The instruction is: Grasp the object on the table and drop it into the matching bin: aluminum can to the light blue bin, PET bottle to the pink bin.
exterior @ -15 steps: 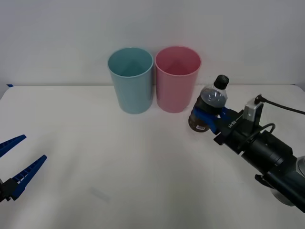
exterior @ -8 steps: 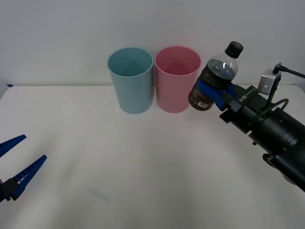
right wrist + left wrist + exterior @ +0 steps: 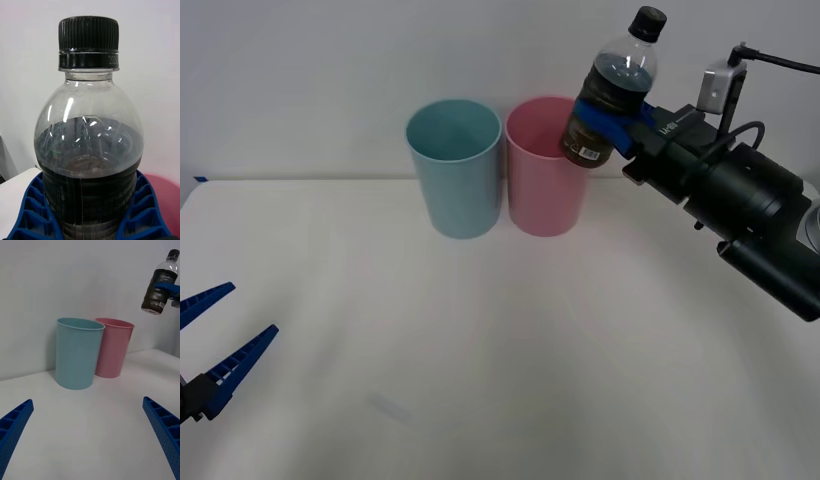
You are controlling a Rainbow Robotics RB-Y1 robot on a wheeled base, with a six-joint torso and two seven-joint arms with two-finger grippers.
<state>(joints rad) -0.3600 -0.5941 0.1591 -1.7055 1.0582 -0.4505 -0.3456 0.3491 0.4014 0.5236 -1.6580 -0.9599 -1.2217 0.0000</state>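
Lifted higher and carried leftward since a moment ago: PET bottle (image 3: 612, 88), tilted, now in the air at the right rim of the pink bin (image 3: 546, 170). Clamped at its label by the right gripper (image 3: 617, 120). Left gripper (image 3: 208, 345) parked well above the table (image 3: 480, 350), fingers spread apart. Light blue bin (image 3: 455, 170) just beside the pink one.

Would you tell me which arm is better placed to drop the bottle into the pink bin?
The right: its gripper holds the PET bottle just above the pink bin. The left gripper waits open, far off.
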